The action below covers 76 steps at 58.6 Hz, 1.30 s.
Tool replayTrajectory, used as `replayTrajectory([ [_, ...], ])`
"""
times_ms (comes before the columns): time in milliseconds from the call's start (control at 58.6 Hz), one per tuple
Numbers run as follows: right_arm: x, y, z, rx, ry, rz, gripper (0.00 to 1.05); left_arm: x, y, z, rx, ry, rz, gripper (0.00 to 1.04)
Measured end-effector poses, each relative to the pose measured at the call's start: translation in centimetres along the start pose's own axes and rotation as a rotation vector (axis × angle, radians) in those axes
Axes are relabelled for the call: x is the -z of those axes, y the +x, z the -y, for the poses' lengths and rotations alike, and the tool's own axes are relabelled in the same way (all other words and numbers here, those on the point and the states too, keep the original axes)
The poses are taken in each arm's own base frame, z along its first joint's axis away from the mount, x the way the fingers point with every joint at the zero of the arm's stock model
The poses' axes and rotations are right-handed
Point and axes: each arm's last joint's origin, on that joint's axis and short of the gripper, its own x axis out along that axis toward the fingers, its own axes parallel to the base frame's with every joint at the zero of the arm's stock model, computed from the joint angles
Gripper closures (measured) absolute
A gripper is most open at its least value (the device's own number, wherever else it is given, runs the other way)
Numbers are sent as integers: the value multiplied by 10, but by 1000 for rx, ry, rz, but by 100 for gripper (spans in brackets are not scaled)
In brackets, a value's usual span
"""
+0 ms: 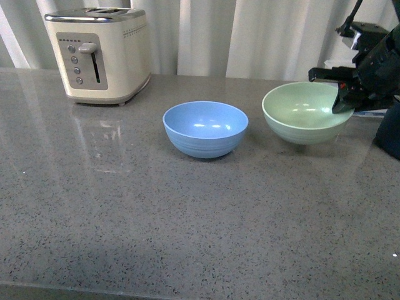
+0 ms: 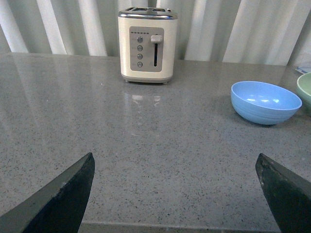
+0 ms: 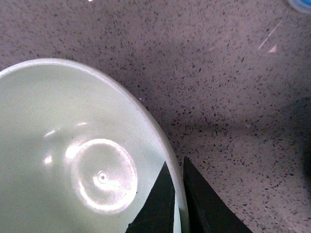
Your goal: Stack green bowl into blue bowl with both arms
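Note:
The pale green bowl is at the right of the grey counter, upright. My right gripper is shut on its right rim, one finger inside and one outside, as the right wrist view shows over the green bowl. I cannot tell if the bowl rests on the counter or is just off it. The light blue bowl stands empty at the middle, a short gap left of the green bowl; it also shows in the left wrist view. My left gripper is open and empty, held back in front of the counter's near edge.
A cream toaster stands at the back left, also in the left wrist view. White curtains hang behind the counter. A dark object sits at the far right edge.

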Motion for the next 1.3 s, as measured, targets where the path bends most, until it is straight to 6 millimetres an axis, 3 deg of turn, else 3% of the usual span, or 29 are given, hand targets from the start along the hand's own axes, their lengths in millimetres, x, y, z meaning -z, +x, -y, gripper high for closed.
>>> replayTrajectory([
  [205, -10, -42, -20, -92, -29, 105, 103, 0, 0, 0, 0, 0, 0, 7],
  [410, -16, -61, -68, -237, -70, 197, 103, 0, 0, 0, 0, 0, 0, 7],
  [563, -13, -48, -101, -283, -103, 182, 103, 0, 0, 0, 0, 0, 0, 7],
  [683, -7, -31, -116, -288, -116, 147, 103, 0, 0, 0, 0, 0, 0, 7],
  [922, 4, 3, -124, -252, -118, 83, 103, 0, 0, 0, 0, 0, 0, 7],
  [1126, 7, 20, -126, -238, -108, 59, 103, 0, 0, 0, 0, 0, 0, 7],
  [1297, 8, 21, -126, -260, -86, 45, 80, 0, 0, 0, 0, 0, 0, 7],
])
